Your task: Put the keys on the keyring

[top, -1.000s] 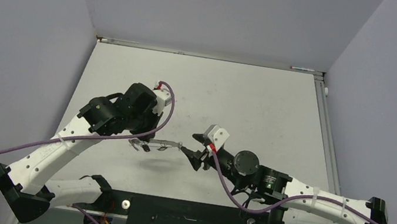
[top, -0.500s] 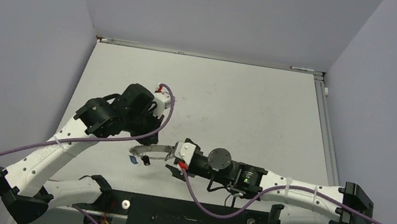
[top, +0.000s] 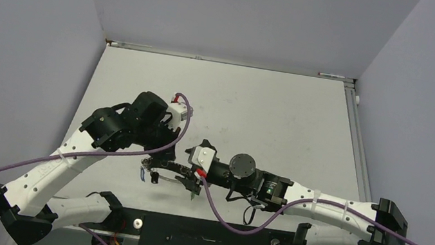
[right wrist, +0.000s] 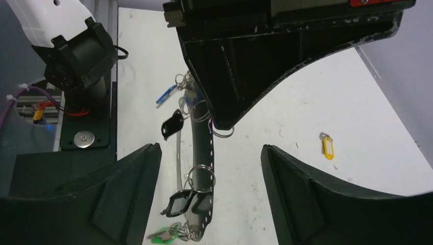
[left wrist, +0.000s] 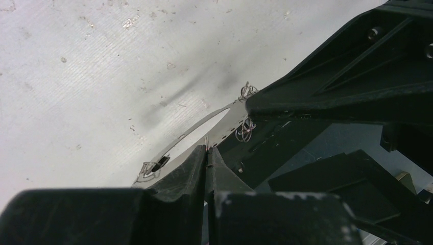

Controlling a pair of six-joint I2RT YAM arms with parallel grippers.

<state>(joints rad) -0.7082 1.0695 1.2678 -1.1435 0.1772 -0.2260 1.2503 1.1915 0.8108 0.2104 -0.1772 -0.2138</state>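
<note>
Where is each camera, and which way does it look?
Top external: above and behind the bases, looking down at the white table; both arms show.
Left wrist: on the left arm, looking along the left gripper, shut on the thin silvery metal keyring.
Right wrist: on the right arm, looking past the open right gripper at the left gripper.
Both wrist views share the keyring.

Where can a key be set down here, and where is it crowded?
Free: the far half of the table, up to the back wall, and its right side by the rail. Crowded: near-centre, where left end effector and right end effector meet at the keyring.
</note>
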